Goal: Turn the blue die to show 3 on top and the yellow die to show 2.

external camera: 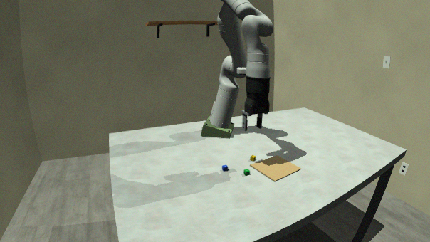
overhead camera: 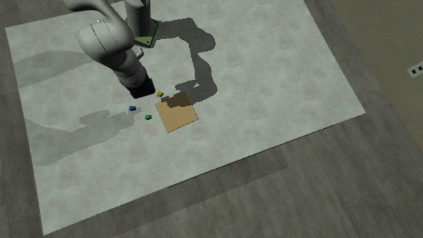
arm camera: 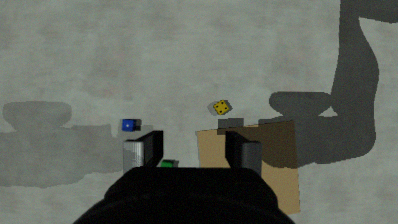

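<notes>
The tan mat [overhead camera: 176,113] lies flat on the table and also shows in the side view [external camera: 275,167] and the wrist view [arm camera: 260,155]. The yellow die [overhead camera: 160,94] [external camera: 253,157] sits on the table just off the mat's far corner; in the wrist view [arm camera: 221,107] its top shows four pips. The blue die [overhead camera: 132,108] [external camera: 225,167] [arm camera: 129,125] and the green die [overhead camera: 148,117] [external camera: 246,172] [arm camera: 167,163] lie on the table left of the mat. My gripper [external camera: 252,120] [arm camera: 194,144] hangs high above the table, open and empty.
The arm's green base [external camera: 217,129] stands at the back of the table. A wooden shelf [external camera: 181,24] is on the rear wall. The arm casts dark shadows over the mat's far corner.
</notes>
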